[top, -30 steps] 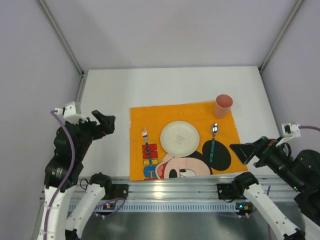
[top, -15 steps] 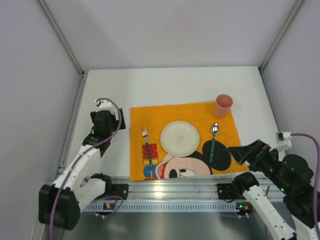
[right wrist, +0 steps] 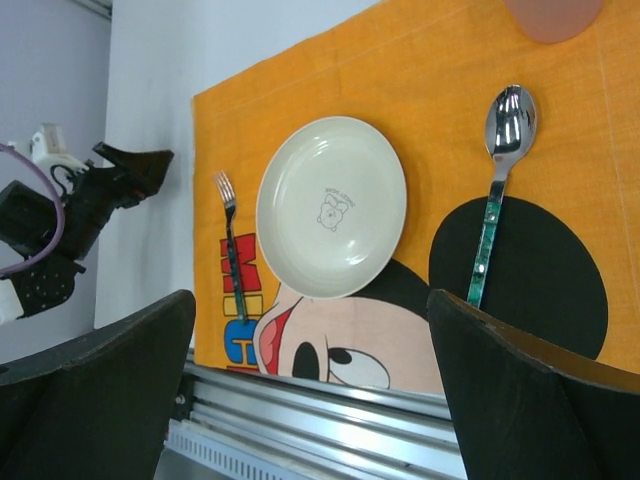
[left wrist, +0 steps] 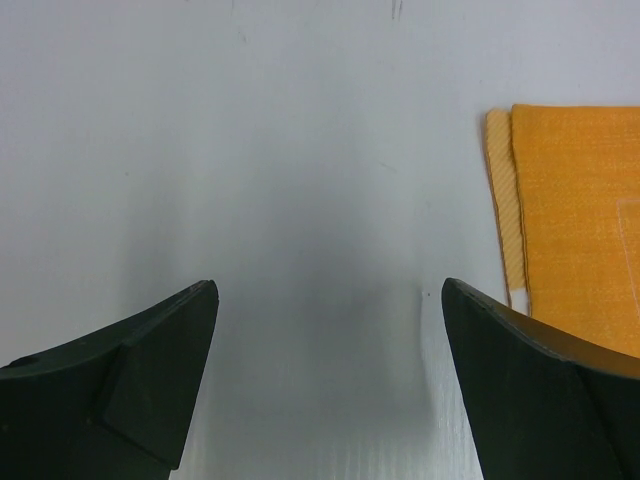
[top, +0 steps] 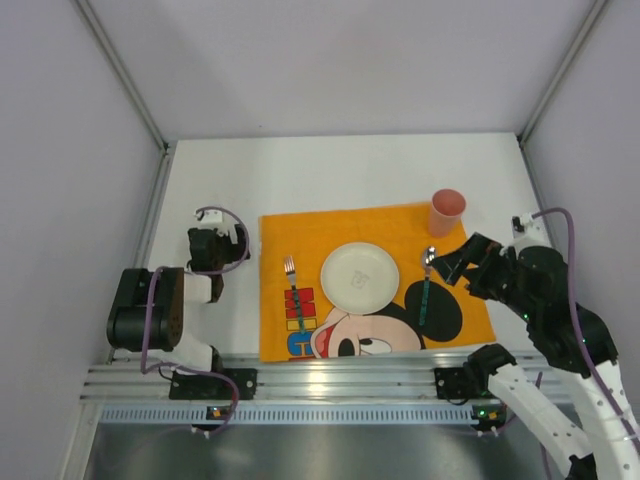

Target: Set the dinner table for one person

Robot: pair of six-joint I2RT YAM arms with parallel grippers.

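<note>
The white dinner table [top: 340,170] carries an orange Mickey Mouse cloth [top: 400,225]. On the cloth lie a cream plate [top: 359,275] in the middle, a fork [top: 292,287] to its left and a spoon [top: 426,282] to its right. A pink cup [top: 447,211] stands at the cloth's far right corner. My left gripper [top: 216,246] is open and empty, low over bare table left of the cloth; its wrist view shows the gripper [left wrist: 330,390] and the cloth's edge [left wrist: 570,210]. My right gripper [top: 456,265] is open and empty, raised over the cloth's right edge. Its wrist view shows the gripper [right wrist: 310,400], plate [right wrist: 332,205], fork [right wrist: 232,255] and spoon [right wrist: 497,180].
Metal rails [top: 340,375] run along the near edge of the table. Grey walls with slanted posts enclose the far and side edges. The folded left arm [right wrist: 70,215] sits left of the cloth.
The left arm has folded down, bringing its gripper low to the table left of the cloth. The right gripper has swung down and left, from the near right corner to beside the spoon.
</note>
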